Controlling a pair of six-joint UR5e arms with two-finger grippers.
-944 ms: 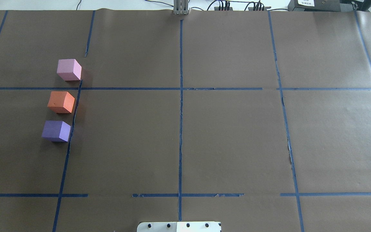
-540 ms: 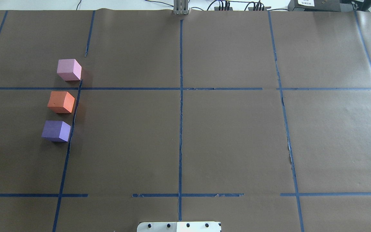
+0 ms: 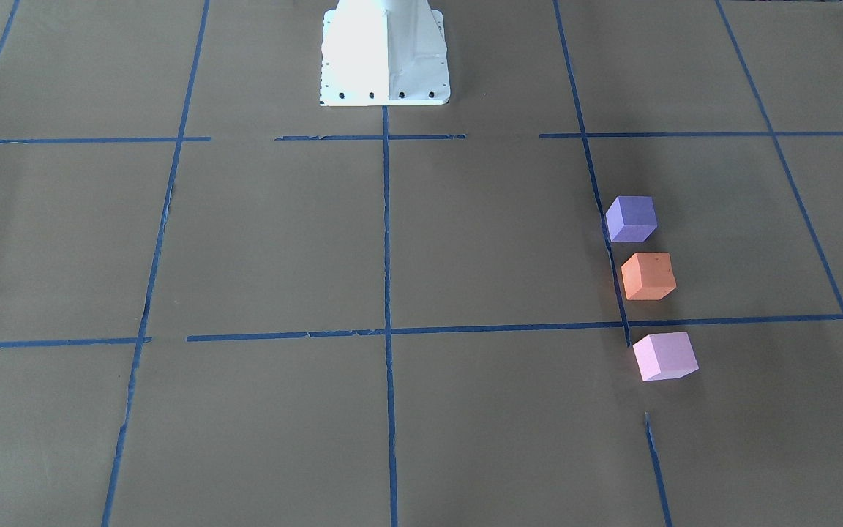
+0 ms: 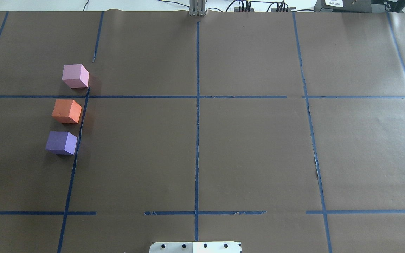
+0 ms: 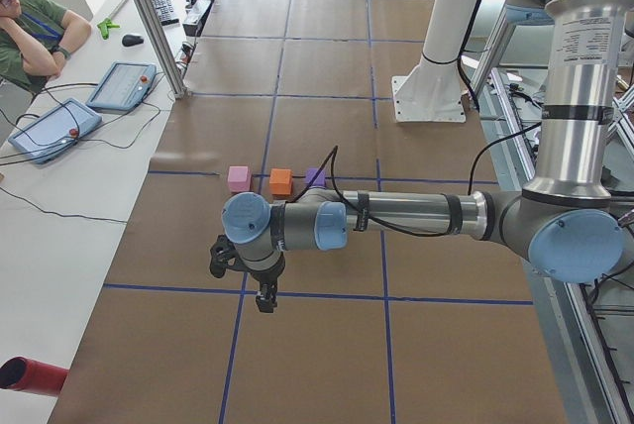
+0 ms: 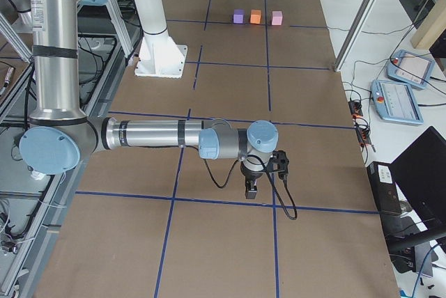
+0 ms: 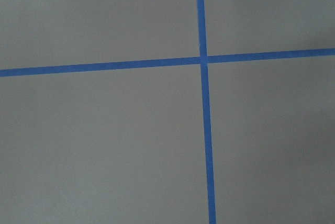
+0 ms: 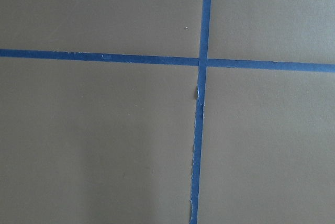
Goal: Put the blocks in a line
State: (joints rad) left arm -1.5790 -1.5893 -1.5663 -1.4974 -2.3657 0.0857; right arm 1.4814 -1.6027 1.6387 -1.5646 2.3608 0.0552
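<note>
Three foam blocks stand in a near-straight row with small gaps on the left part of the table: pink block (image 4: 75, 76) farthest, orange block (image 4: 66, 111) in the middle, purple block (image 4: 61, 142) nearest the robot. They also show in the front view as purple (image 3: 631, 218), orange (image 3: 647, 276) and pink (image 3: 664, 356). My left gripper (image 5: 263, 295) hangs over bare paper, well away from the blocks, seen only from the side. My right gripper (image 6: 251, 190) hangs over the far other end, also seen only from the side. I cannot tell whether either is open or shut.
Brown paper with a blue tape grid (image 4: 197, 105) covers the table. A white post on a base (image 3: 385, 58) plate stands at the near middle edge. An operator (image 5: 30, 33) sits at a side bench with tablets (image 5: 121, 85). A red cylinder (image 5: 25, 374) lies near that bench.
</note>
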